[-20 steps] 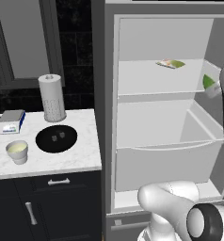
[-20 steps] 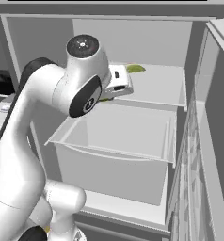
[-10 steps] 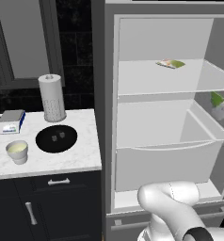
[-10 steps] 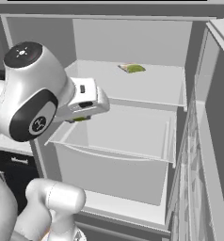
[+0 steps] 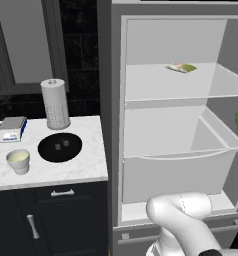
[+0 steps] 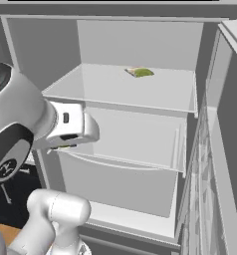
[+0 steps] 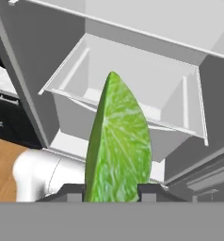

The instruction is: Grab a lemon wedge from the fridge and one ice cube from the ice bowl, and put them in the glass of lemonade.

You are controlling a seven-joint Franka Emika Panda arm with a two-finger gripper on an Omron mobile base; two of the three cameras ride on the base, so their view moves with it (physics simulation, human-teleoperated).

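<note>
No legible text, label, brand, number or sign anywhere. Only a blurred blue and white patch on the small box (image 5: 12, 129) at the far left of the counter, too small to read. Blank faces on the fridge (image 5: 111, 100) walls and shelves, and on the paper-towel roll (image 5: 55, 104).
</note>
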